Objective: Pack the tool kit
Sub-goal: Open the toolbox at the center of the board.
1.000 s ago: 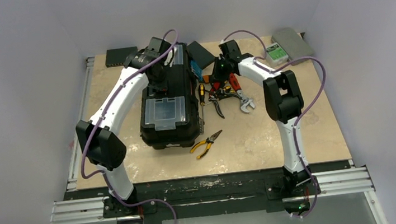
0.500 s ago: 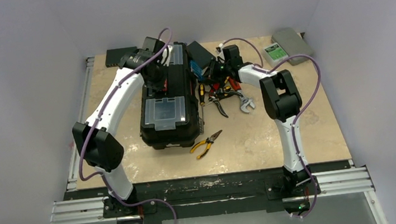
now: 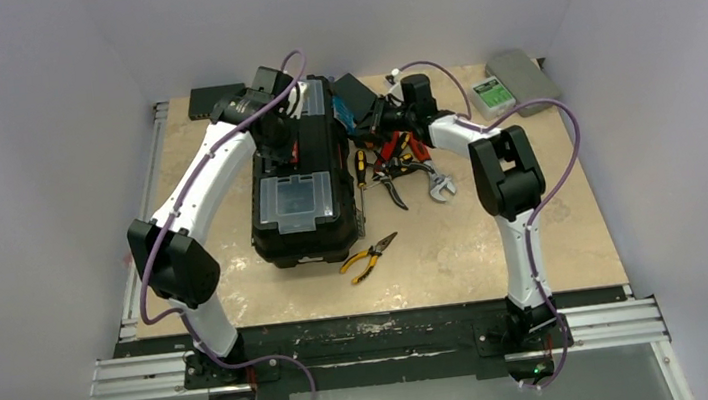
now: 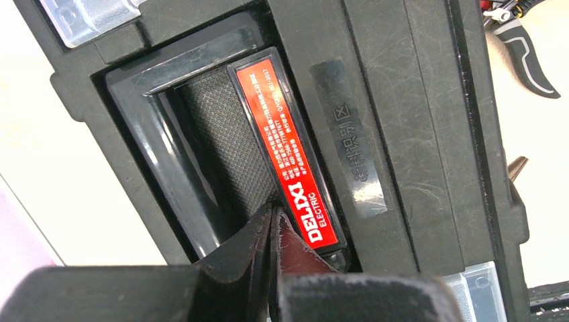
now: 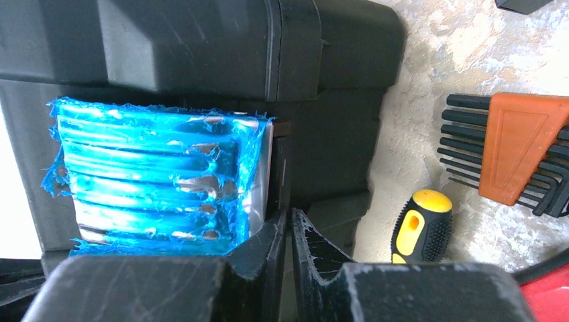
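The black toolbox (image 3: 298,181) stands closed at centre-left, one clear lid (image 3: 292,199) toward me. My left gripper (image 3: 281,153) is shut, its tips (image 4: 272,211) down in the handle recess beside the red-labelled handle (image 4: 282,147), holding nothing. My right gripper (image 3: 361,124) sits at the box's right side. Its jaws (image 5: 285,215) are shut to a thin slit, empty, right at the edge of the blue-filmed latch (image 5: 154,174). Red, yellow and black-handled tools (image 3: 396,160) lie piled right of the box, with a wrench (image 3: 439,185) and yellow pliers (image 3: 369,257) apart.
A hex key set in an orange holder (image 5: 516,147) and a yellow-black screwdriver handle (image 5: 423,228) lie by the right gripper. At the back are a flat black box (image 3: 216,98), a grey case and a small green-and-white box.
My right gripper has swung left from over the tool pile to the blue latch on the toolbox's side. The left gripper stays at the handle, barely shifted.
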Available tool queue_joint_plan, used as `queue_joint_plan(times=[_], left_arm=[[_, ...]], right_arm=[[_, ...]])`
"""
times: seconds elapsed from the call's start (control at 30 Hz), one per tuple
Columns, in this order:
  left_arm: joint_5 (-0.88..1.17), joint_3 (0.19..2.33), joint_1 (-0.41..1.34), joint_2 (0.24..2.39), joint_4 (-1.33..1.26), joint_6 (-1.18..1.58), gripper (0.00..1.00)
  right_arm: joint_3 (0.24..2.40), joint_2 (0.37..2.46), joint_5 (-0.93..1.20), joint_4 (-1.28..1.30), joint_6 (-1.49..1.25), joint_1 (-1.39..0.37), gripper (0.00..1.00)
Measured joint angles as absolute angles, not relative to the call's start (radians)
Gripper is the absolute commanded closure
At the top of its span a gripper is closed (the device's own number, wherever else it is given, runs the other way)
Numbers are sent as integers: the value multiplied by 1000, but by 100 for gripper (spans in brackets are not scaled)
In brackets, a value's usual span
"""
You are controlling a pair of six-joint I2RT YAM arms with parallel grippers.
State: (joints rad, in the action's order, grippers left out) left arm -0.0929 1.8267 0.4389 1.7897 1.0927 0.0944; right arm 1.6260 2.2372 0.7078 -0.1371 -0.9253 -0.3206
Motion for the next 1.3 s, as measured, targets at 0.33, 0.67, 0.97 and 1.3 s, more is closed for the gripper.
queue_joint_plan(times=[0.33,0.67,0.97,1.3], left_arm=[[-90,1822,439,1785,1092,95,100],[-86,1819,439,1783,1093,94,100],[-85,1817,439,1781,1092,94,100],[-85,1809,439,1775,1084,94,100]], right_arm=[[1671,2216,640,35,-826,-322,54],[1692,2156,593,165,-715,-334,50],[1734,2054,593,154,-690,-356,64],[1598,1996,517,131,-725,-303,22]])
